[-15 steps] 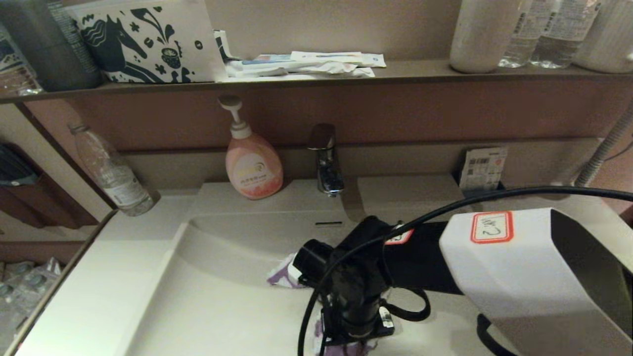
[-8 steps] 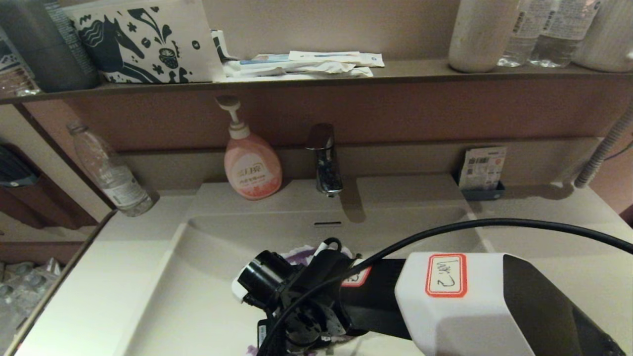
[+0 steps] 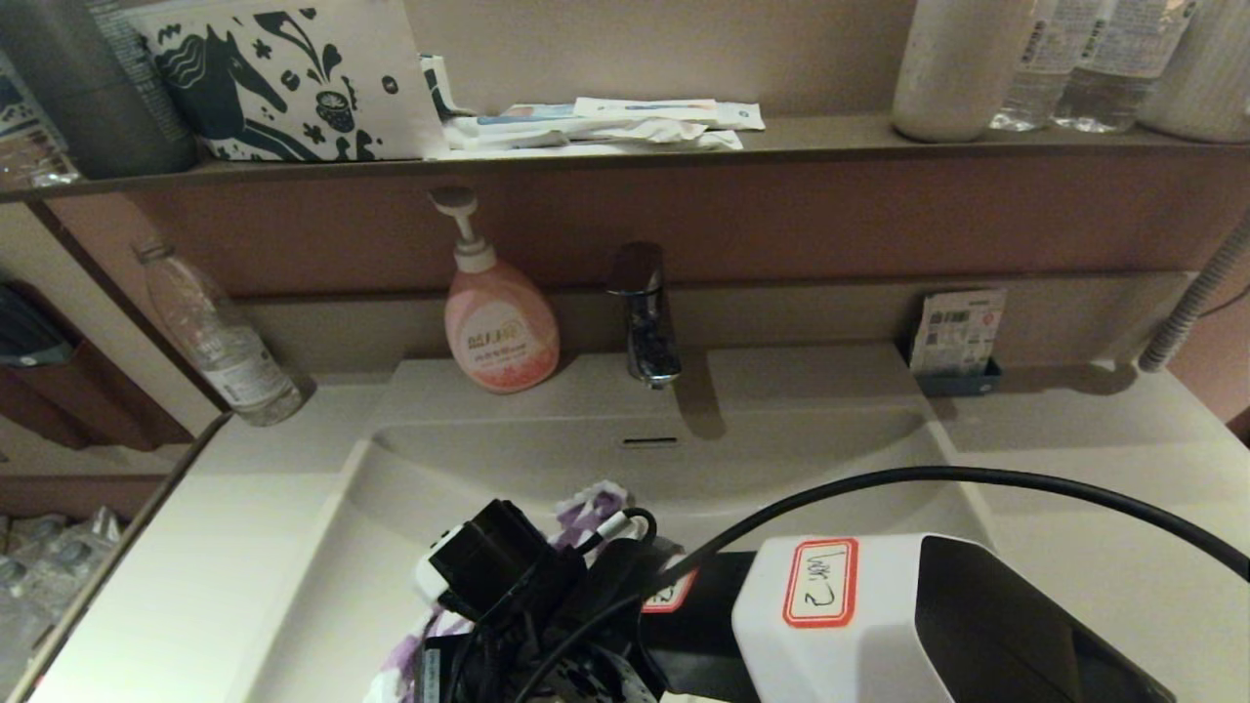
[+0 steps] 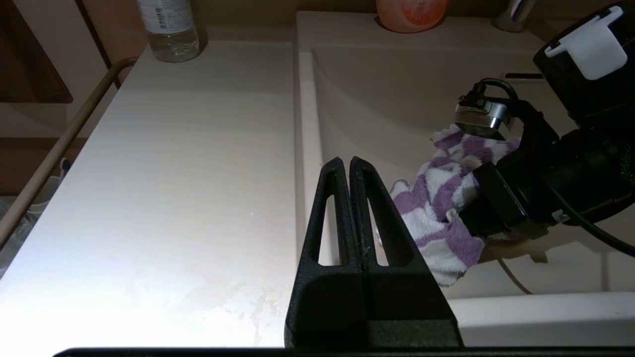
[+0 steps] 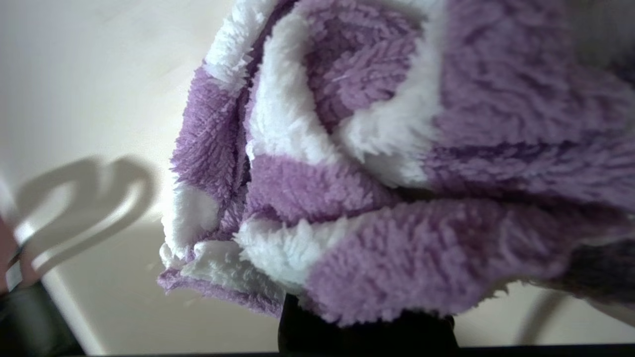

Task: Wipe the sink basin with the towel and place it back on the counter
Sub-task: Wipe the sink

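Observation:
The purple-and-white striped towel (image 4: 446,208) is bunched in my right gripper (image 4: 496,203), down inside the cream sink basin (image 3: 547,469) at its left-front part. In the right wrist view the towel (image 5: 377,163) covers the jaws and hides the fingertips. In the head view the right arm hides most of the towel (image 3: 586,506). The overflow slot (image 3: 649,441) shows; the drain plug is hidden. My left gripper (image 4: 346,163) is shut and empty, above the counter (image 4: 173,173) by the basin's left rim.
A pink soap pump bottle (image 3: 500,327) and the chrome faucet (image 3: 645,317) stand behind the basin. A clear water bottle (image 3: 220,342) stands at the counter's back left, a small card holder (image 3: 955,337) at back right. The brown shelf (image 3: 830,142) above carries boxes and bottles.
My right arm has swept the towel from the basin's middle toward its left and front. The left gripper shows no earlier frame.

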You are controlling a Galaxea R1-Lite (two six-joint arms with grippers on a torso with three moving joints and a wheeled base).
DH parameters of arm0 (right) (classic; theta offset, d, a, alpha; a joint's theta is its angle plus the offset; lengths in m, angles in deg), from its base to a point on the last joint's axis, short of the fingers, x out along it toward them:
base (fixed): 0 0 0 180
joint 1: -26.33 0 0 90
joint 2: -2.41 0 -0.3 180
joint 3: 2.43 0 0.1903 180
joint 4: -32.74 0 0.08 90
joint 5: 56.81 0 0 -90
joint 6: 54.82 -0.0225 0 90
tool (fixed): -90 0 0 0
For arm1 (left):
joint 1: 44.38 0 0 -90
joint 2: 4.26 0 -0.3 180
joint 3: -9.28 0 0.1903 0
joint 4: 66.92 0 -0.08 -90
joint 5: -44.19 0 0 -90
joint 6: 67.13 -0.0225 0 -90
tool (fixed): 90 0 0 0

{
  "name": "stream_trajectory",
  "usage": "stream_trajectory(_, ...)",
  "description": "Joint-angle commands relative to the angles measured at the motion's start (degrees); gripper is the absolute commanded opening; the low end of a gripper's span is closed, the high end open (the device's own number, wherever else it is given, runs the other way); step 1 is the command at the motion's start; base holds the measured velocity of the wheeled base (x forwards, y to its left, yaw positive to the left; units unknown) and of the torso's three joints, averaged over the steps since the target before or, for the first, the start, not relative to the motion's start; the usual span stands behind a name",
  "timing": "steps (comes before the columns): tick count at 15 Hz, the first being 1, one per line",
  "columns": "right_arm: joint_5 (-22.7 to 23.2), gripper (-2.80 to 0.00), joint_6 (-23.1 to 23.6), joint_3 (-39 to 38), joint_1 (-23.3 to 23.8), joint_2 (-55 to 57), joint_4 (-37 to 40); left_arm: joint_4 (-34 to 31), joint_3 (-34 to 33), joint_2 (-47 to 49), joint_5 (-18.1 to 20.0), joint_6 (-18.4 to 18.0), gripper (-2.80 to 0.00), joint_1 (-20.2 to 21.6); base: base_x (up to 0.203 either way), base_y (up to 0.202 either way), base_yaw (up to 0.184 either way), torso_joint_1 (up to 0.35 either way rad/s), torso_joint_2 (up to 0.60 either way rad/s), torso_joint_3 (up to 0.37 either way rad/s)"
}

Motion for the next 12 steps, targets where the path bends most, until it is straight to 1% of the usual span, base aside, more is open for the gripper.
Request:
stream_trajectory(1,2.22,-2.80,-0.20,0.04,-0.35,-1.17,-1.92,-0.02,0.00,0.01,0.02,0.03,-2.80,0.01,0.000,0.000,0.000,0.000,0.00,0.000)
stream_trajectory(4,3.04,-2.80,-0.16,0.04,-0.88,-0.47,-8.81,0.02,0.00,0.01,0.02,0.03,-2.80,0.01,0.000,0.000,0.000,0.000,0.00,0.000)
stream_trajectory(7,2.22,-2.80,0.71,0.04,-0.84,1.96,-16.29,0.07,0.00,0.01,0.02,0.03,-2.80,0.01,0.000,0.000,0.000,0.000,0.00,0.000)
stream_trajectory(10,-4.78,-2.80,2.99,0.04,-0.44,3.73,-20.18,-0.02,0.00,0.01,0.02,0.03,-2.80,0.01,0.000,0.000,0.000,0.000,0.00,0.000)
stream_trajectory(12,-7.64,-2.80,3.76,0.04,0.99,3.77,-21.39,0.07,0.00,0.01,0.02,0.03,-2.80,0.01,0.000,0.000,0.000,0.000,0.00,0.000)
